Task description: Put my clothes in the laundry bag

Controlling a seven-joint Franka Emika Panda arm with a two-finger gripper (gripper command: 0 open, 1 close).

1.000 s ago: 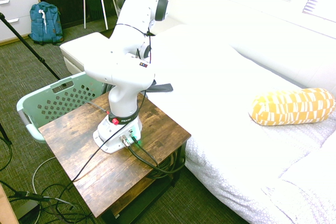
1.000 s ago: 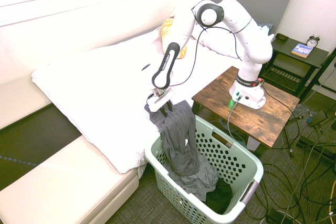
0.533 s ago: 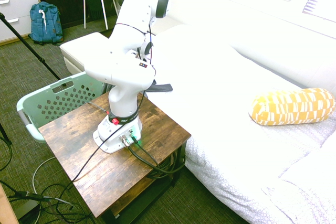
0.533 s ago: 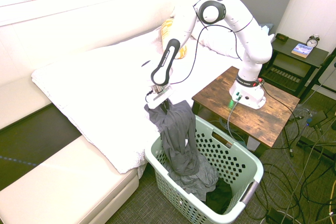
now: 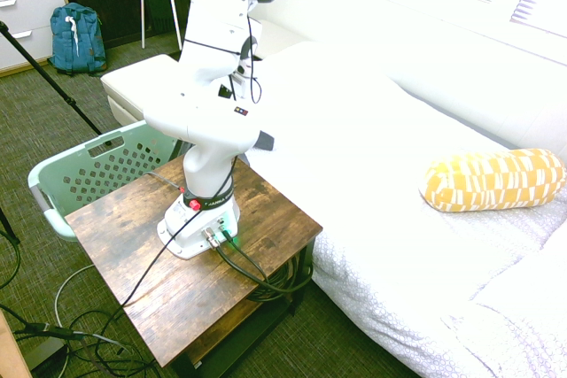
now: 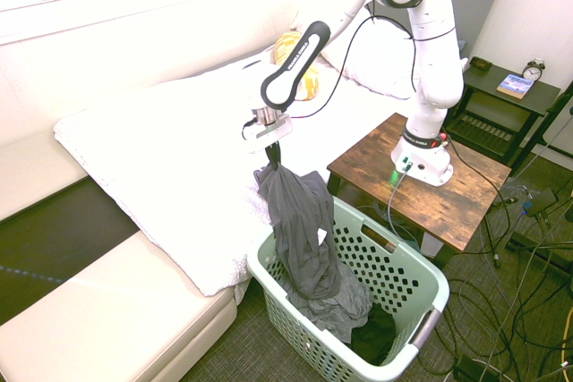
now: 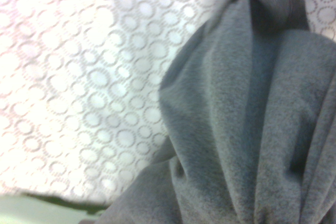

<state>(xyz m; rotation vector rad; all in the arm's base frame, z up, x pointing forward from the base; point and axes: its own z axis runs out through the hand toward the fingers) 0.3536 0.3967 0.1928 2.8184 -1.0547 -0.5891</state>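
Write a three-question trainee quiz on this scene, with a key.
1. True or false: the gripper has let go of the grey garment.
2. Where is the garment's lower end? A) on the bed B) inside the mint laundry basket C) on the wooden table
3. Which object lies on the bed in the first exterior view?

Key:
1. False; it holds the garment's top, above the basket.
2. B
3. The yellow-and-white cushion.
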